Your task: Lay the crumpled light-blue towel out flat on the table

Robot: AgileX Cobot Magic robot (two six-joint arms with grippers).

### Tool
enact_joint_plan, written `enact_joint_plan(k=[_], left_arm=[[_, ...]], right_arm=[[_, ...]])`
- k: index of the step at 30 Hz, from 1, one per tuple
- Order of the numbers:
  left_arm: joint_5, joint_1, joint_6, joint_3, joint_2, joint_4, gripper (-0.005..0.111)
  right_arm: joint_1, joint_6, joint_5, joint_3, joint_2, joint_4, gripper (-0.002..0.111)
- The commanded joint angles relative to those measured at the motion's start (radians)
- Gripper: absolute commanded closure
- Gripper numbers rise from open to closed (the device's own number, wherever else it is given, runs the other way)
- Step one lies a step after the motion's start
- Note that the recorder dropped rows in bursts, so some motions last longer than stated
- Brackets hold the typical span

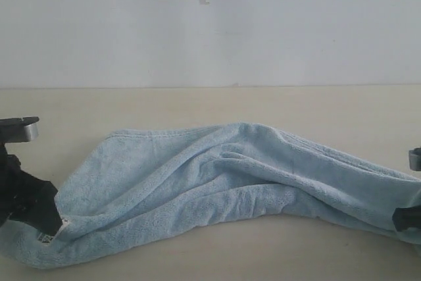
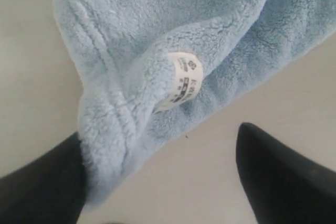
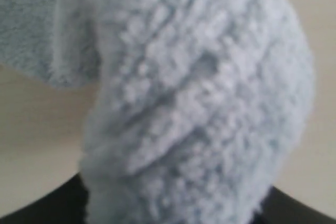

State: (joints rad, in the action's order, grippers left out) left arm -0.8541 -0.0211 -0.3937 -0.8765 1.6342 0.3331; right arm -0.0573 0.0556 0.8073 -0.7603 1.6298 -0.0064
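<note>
Towel (image 1: pixel 217 182) lies bunched in long folds across the table (image 1: pixel 197 106), left to right. Left gripper (image 2: pixel 160 135) gapes wide beside its labelled near-left corner; right gripper (image 1: pixel 406 218) is part-open around the bunched right end.

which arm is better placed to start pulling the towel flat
Right, probably: the towel runs bunched into the part-open right gripper, while the left gripper is wider open, beside the labelled corner.
</note>
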Motion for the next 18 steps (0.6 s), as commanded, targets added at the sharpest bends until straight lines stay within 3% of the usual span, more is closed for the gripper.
enact_joint_plan(k=[1, 8, 13, 15, 18], left_arm=[[0.036, 0.000, 0.005, -0.058, -0.018, 0.022, 0.036], [0.180, 0.000, -0.003, -0.114, -0.022, 0.022, 0.036], [0.464, 0.000, -0.010, -0.124, 0.030, 0.080, 0.036], [0.481, 0.000, -0.047, -0.151, 0.072, 0.152, 0.036], [0.369, 0.000, -0.139, -0.259, 0.174, 0.261, 0.036]], right_arm=[[-0.003, 0.041, 0.001, -0.041, -0.035, 0.001, 0.060], [-0.003, 0.046, 0.046, -0.143, -0.133, 0.006, 0.060], [-0.003, 0.039, -0.054, -0.173, -0.141, -0.009, 0.060], [-0.003, 0.039, -0.123, -0.175, -0.128, -0.013, 0.060], [-0.020, 0.050, -0.175, -0.209, -0.065, -0.014, 0.060]])
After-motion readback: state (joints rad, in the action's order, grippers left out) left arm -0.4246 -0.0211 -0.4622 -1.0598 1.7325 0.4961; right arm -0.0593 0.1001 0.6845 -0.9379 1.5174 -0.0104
